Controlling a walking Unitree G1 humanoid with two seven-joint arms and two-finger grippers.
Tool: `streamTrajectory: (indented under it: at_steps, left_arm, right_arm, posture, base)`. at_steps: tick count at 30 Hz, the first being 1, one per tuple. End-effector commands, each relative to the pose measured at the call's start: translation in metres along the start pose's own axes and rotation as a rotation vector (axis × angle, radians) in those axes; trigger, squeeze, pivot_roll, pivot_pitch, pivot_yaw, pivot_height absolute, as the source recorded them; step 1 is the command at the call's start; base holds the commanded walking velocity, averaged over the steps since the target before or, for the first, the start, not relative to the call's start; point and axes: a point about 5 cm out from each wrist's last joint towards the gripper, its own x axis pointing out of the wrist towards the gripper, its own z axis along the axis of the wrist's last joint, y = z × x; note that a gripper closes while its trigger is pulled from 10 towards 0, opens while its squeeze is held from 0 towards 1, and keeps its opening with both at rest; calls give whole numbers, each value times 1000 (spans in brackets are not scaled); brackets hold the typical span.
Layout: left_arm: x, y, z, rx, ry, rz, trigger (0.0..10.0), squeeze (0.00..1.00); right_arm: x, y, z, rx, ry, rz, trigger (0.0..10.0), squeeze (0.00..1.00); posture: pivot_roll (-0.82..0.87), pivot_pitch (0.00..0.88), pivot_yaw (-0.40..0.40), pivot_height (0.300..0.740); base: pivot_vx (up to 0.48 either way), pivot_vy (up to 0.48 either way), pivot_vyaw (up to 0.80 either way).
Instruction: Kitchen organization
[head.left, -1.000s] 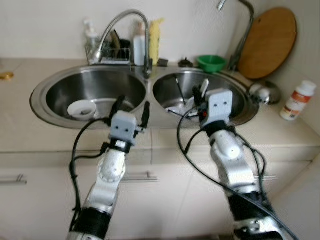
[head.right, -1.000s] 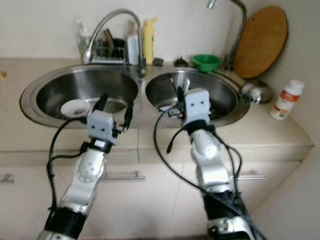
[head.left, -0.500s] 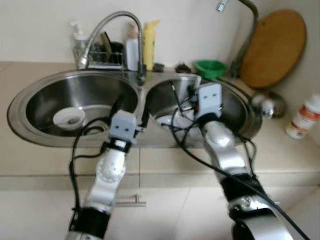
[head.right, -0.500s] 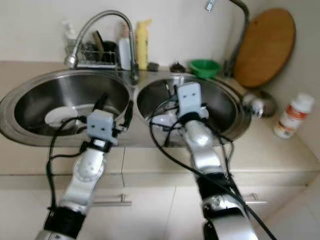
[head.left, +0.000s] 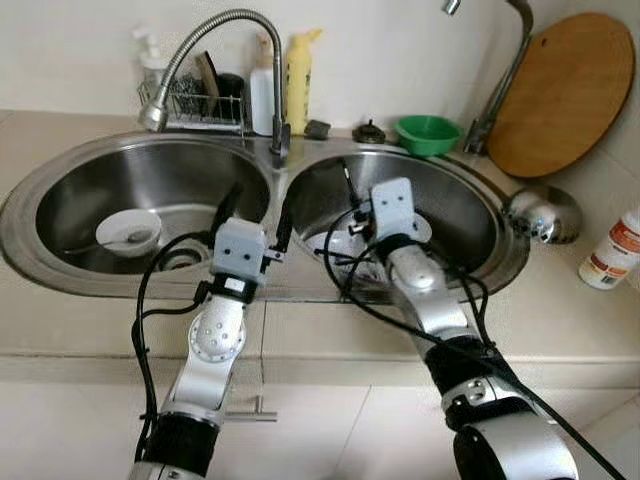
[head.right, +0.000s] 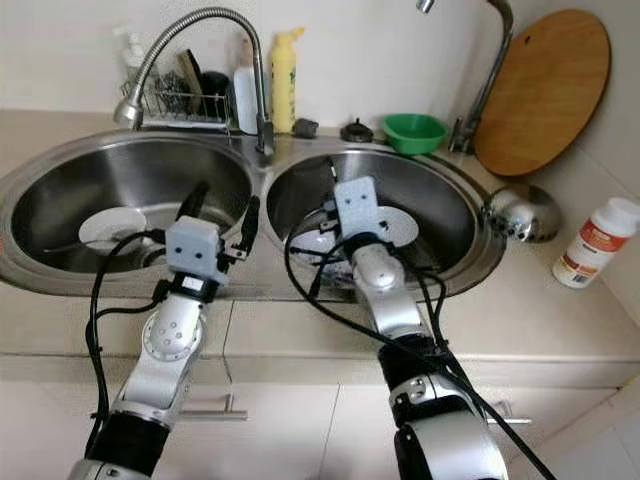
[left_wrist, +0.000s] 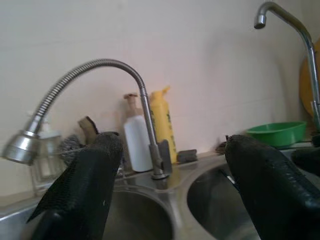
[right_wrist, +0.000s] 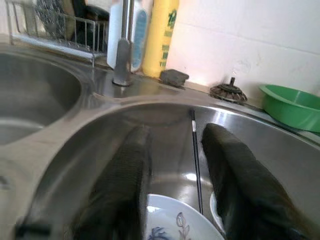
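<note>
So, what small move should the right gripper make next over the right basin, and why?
Probably lower the right gripper a little toward the white plate. Its fingers are open and empty over the right basin, and the plate lies just below them beside a thin dark stick.

The scene is evenly lit by soft daylight; the head views are rendered sharp. Bright glare is seen on the steel sink (head.left: 60, 200) basins beyond both hands. In the wrist views, the fingers (left_wrist: 85, 185) nearest the lens are blurred, and the wall behind is slightly overexposed.
</note>
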Motion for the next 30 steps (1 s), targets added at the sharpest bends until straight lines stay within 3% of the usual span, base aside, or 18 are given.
streamTrajectory:
  at_steps: [1, 7, 9, 10, 12, 13, 23, 30]
  left_arm:
    - [2, -5, 1, -11, -6, -18, 10000, 0]
    - [2, -5, 1, -19, -8, -18, 10000, 0]
    - [2, -5, 2, -29, -12, -15, 10000, 0]
    - [2, -5, 2, -28, -13, -15, 10000, 0]
    - [1, -4, 3, -28, -14, -16, 10000, 0]
    - [1, -4, 3, -27, -15, -16, 10000, 0]
    - [3, -3, 7, -20, -40, -17, 10000, 0]
    - [2, -4, 9, -9, -57, -23, 10000, 0]
  right_arm:
    - [-1, -8, 4, 16, -26, -19, 10000, 1000]
    - [-4, -14, 14, 76, -114, -61, 10000, 1000]
    - [-8, -17, 32, 109, -243, -88, 10000, 1000]
    - [-10, -18, 38, 116, -285, -99, 10000, 831]
    - [-12, -19, 43, 133, -321, -106, 10000, 831]
    - [-13, -18, 45, 140, -338, -105, 10000, 0]
    - [-18, -12, 42, 163, -344, -103, 10000, 0]
    - [-19, -10, 40, 168, -335, -107, 10000, 0]
  posture:
    - [99, 0, -48, 740]
    - [97, 0, -46, 740]
    - [98, 0, -46, 740]
    - [98, 0, -46, 740]
    - [99, 0, -46, 740]
    - [98, 0, -46, 740]
    - [103, 0, -44, 740]
    - [103, 0, -43, 740]
  base:
    - [0, 0, 0]
    - [0, 0, 0]
    - [0, 0, 0]
    - [0, 0, 0]
    - [0, 0, 0]
    - [0, 0, 0]
    - [0, 340, 0]
    - [0, 0, 0]
